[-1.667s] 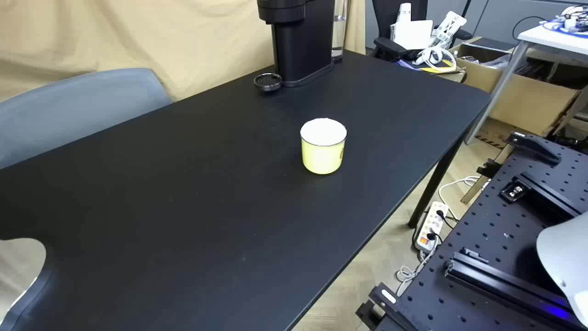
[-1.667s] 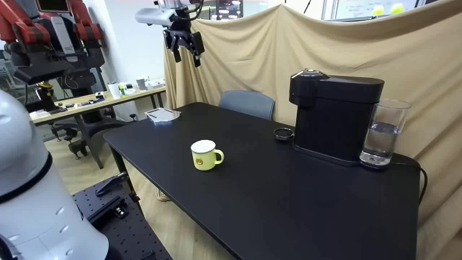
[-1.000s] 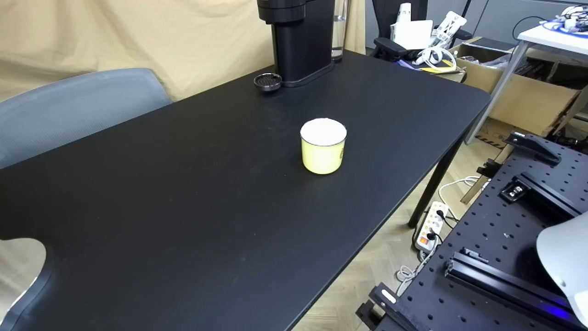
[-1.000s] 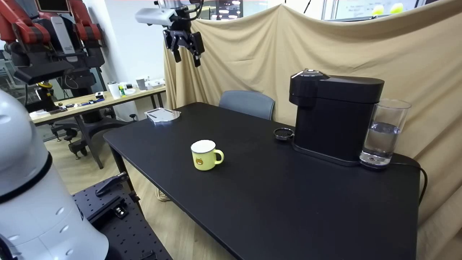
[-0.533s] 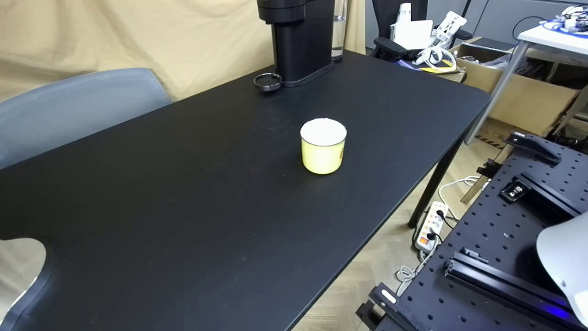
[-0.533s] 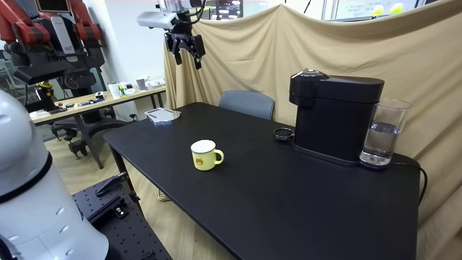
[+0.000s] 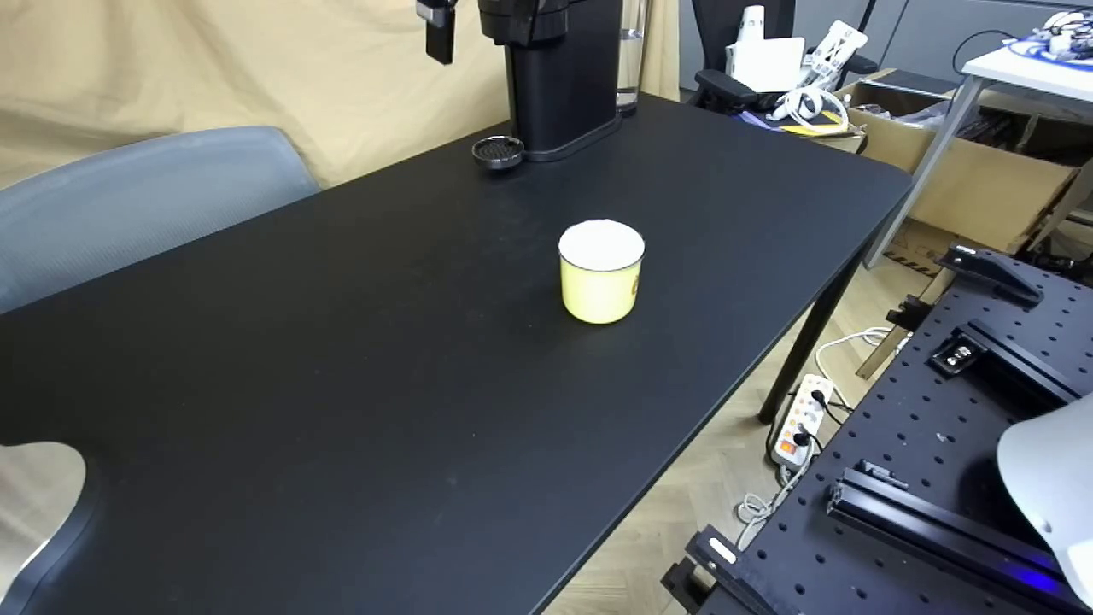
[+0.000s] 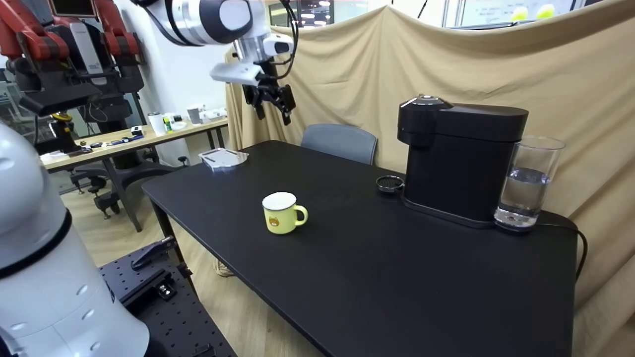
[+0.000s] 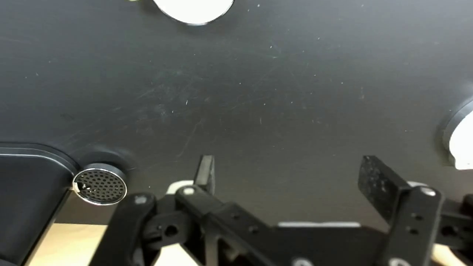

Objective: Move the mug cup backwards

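Observation:
The mug cup, pale yellow with a white rim and interior, stands upright on the black table in both exterior views (image 7: pixel 599 292) (image 8: pixel 281 219). Its handle and a bear print show in an exterior view. In the wrist view, only part of its white opening (image 9: pixel 197 9) shows at the top edge. My gripper (image 8: pixel 273 118) is open and empty, high above the table and beyond the mug. Its black fingers also show at the top of an exterior view (image 7: pixel 481 38). In the wrist view the gripper (image 9: pixel 286 166) has bare table between its spread fingers.
A black coffee machine (image 8: pixel 461 163) with a small dark round drip tray (image 8: pixel 390 183) and a glass of water (image 8: pixel 526 193) stands at the table's far side. A silver plate (image 8: pixel 223 158) lies at one end. A chair (image 8: pixel 340 141) stands behind the black table (image 8: pixel 397 277).
My gripper has come down and a little to the right in an exterior view, and its fingers have entered another view at the top. It stays open. The mug has not moved.

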`<state>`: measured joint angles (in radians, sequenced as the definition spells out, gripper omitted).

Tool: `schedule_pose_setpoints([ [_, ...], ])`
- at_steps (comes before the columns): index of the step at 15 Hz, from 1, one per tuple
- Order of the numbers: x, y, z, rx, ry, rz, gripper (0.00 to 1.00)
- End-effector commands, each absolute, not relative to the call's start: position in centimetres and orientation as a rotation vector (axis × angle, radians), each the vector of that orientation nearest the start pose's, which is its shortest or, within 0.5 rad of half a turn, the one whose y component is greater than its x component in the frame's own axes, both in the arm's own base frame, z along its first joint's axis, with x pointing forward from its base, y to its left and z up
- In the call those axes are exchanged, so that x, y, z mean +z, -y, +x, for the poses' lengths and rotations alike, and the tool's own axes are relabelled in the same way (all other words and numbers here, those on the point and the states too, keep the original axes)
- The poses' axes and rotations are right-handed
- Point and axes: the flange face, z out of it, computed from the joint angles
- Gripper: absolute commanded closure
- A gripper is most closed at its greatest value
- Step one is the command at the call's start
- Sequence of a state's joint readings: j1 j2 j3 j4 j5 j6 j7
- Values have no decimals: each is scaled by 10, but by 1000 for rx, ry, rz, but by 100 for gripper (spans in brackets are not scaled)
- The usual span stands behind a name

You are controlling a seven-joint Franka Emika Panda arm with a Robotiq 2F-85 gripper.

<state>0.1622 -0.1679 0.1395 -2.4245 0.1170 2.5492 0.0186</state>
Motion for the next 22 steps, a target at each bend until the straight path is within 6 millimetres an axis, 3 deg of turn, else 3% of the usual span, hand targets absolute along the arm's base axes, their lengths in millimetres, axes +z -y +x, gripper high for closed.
schedule_pose_setpoints([
  [1, 371, -153, 477, -497, 299, -3022, 0],
  [3, 354, -156, 475, -459, 284, -3033, 0],
  [4, 361, -153, 476, -459, 325, -3022, 0],
  [8, 349, -155, 476, -435, 338, -3029, 0],
  [18, 247, -157, 476, -167, 370, -3078, 0],
  [22, 235, -161, 464, -108, 343, -3073, 0],
])
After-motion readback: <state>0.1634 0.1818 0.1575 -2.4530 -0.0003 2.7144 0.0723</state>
